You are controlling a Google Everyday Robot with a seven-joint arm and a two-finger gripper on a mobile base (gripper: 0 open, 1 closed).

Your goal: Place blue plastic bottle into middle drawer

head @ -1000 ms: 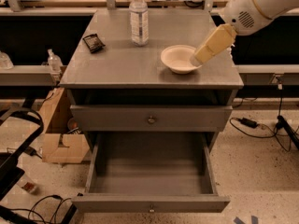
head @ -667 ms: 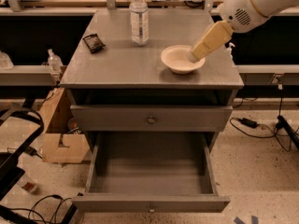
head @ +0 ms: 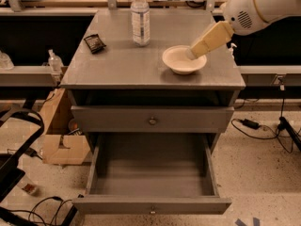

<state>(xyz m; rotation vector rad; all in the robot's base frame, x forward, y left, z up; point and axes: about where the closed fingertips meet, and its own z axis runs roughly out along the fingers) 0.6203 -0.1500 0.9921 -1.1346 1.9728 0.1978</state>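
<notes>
Blue plastic bottle (head: pixel 140 20) is stood upright near the surface's (head: pixel 127 69) 12 o'clock edge, with bare grey metal all round it. It is clear, ribbed and white-capped. The middle drawer (head: pixel 117 205) is pulled fully out at 6 o'clock, its boxy grey interior bare. The drawer above (head: pixel 113 119) is shut. A round white bowl (head: pixel 181 62) is set at 3 o'clock, with the tan claw (head: pixel 194 53) over its rim; its opening cannot be told. A black packet (head: pixel 95 43) is seen at 10 o'clock. The claw is shifted slightly toward 9 o'clock since before; the bottle is unmoved.
</notes>
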